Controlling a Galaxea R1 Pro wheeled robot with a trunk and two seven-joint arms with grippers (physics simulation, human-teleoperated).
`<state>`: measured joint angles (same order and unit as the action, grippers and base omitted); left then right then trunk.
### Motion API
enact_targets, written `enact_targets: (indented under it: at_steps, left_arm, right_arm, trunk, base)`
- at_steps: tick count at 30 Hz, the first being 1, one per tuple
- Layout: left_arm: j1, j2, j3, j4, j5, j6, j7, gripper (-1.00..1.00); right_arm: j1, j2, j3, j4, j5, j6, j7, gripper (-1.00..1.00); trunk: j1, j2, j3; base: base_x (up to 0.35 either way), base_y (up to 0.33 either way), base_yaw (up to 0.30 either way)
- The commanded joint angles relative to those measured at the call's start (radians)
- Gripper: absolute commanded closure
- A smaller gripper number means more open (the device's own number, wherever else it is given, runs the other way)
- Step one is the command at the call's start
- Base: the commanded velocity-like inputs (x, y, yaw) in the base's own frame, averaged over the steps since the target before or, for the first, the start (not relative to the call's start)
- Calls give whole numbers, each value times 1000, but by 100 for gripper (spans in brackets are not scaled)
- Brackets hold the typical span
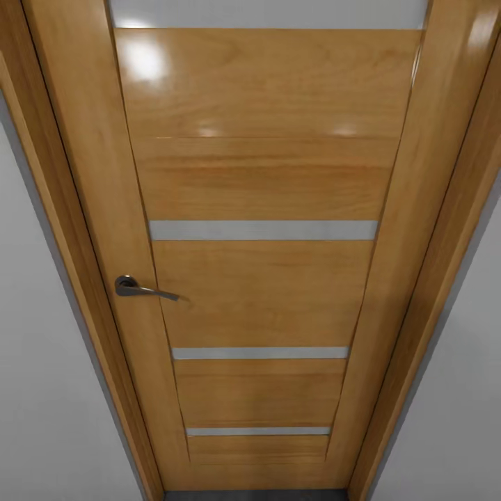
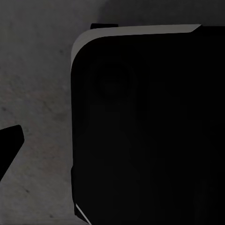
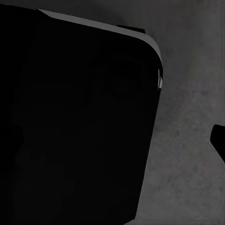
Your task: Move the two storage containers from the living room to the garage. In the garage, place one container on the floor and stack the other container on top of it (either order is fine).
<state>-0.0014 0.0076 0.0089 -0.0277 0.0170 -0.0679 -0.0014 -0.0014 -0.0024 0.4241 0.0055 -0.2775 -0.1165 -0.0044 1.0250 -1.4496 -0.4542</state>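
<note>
The two storage containers are out of view. I face a shut wooden plank door with grey strips across it and a metal lever handle on its left side. Dark grey mottled concrete floor lies under both arms and also appears in the right wrist view. From my left gripper, one black fingertip pokes in at the picture's edge. One fingertip of the right gripper does the same. Nothing is visible at either fingertip.
Pale grey walls flank the door frame on both sides. A thin strip of dark floor runs below the door. My own black base blocks much of each wrist view.
</note>
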Motion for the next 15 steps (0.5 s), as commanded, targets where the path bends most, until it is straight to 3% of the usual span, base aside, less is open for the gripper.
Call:
enact_targets:
  at_steps: [1, 15]
  left_arm:
    - [0, 0, 0, 0, 2, -3, 0, -100]
    - [0, 0, 1, 0, 1, -3, 0, -100]
  right_arm:
    - [0, 0, 9, 1, -10, -4, 0, -100]
    - [0, 5, 12, 1, -1, 1, -2, -100]
  trunk:
    - [0, 0, -1]
    - [0, 0, -1]
  base:
    - [0, 0, 0]
    - [0, 0, 0]
